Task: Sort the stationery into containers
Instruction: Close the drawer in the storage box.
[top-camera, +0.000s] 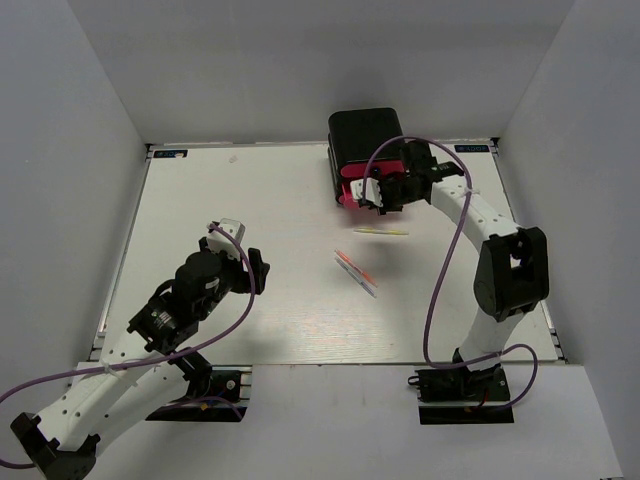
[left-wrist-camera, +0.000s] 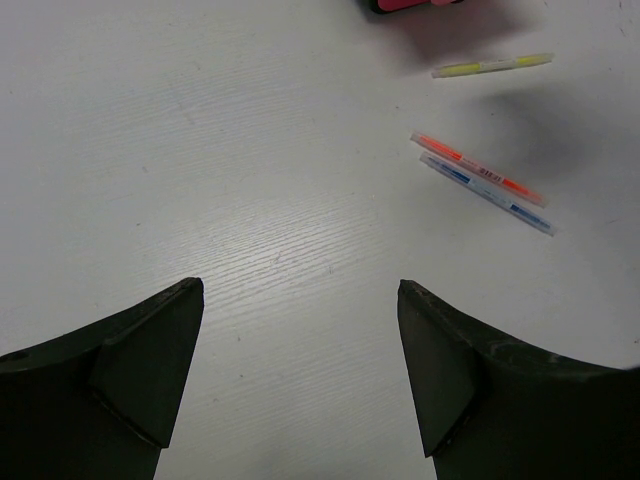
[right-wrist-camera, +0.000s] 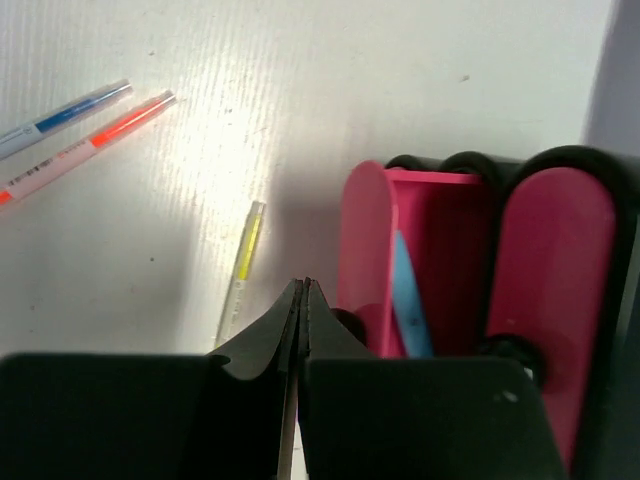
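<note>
The right tool (right-wrist-camera: 303, 287) had its two fingers pressed flat together with nothing visible between them, its tips just beside the small black knob (right-wrist-camera: 347, 322) of a pink drawer (right-wrist-camera: 365, 240) that stood open. Inside that drawer a light-blue pen (right-wrist-camera: 408, 295) lay slanted along the inner wall. Right next to it a second pink drawer (right-wrist-camera: 555, 270) sat shut in the black box (top-camera: 362, 130), which stood at the far edge of the white counter (top-camera: 250, 200), right of the middle. A yellow stick (top-camera: 381, 231) lay flat on the counter just in front of the drawers, close to the right tool but not touching it. Nearer the middle of the counter an orange pen (left-wrist-camera: 478, 168) and a blue pen (left-wrist-camera: 487, 193) lay side by side, parallel and almost touching, a little apart from the yellow stick. The left tool (left-wrist-camera: 300, 370) hung over bare counter on the left side with its fingers spread wide apart and nothing between them; it faced the two pens but was well apart from them
</note>
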